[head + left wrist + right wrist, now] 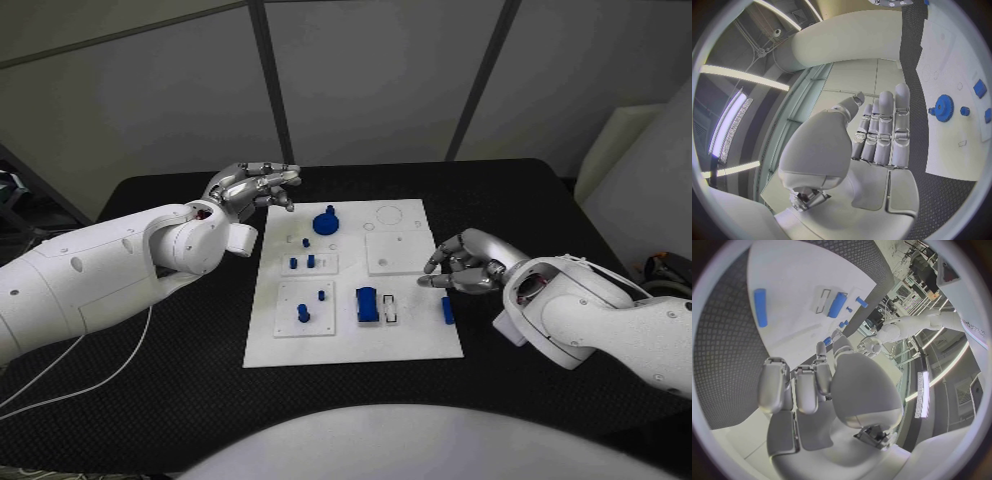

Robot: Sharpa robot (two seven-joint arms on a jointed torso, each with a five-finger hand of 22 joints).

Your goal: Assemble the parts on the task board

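Observation:
The white task board point(418, 335) lies in the middle of the black table. On it stand a blue gear point(326, 221), small blue pegs point(300, 262), a peg on a square plate point(304, 311) and a blue block point(366, 303). A blue bar point(447, 310) lies near its right edge. My left hand point(253, 187) hovers off the board's far left corner, fingers straight and side by side, holding nothing. My right hand point(464, 262) hangs over the board's right edge, fingers loosely curled toward a white square plate point(397, 252), nothing between them. The left wrist view shows the gear point(944, 108); the right wrist view shows the bar point(760, 306) and block point(837, 304).
A white open slot point(389, 307) sits beside the blue block. Round recesses point(389, 214) mark the board's far end. A thin white cable point(87, 365) runs over the table at the left. Grey wall panels stand behind the table.

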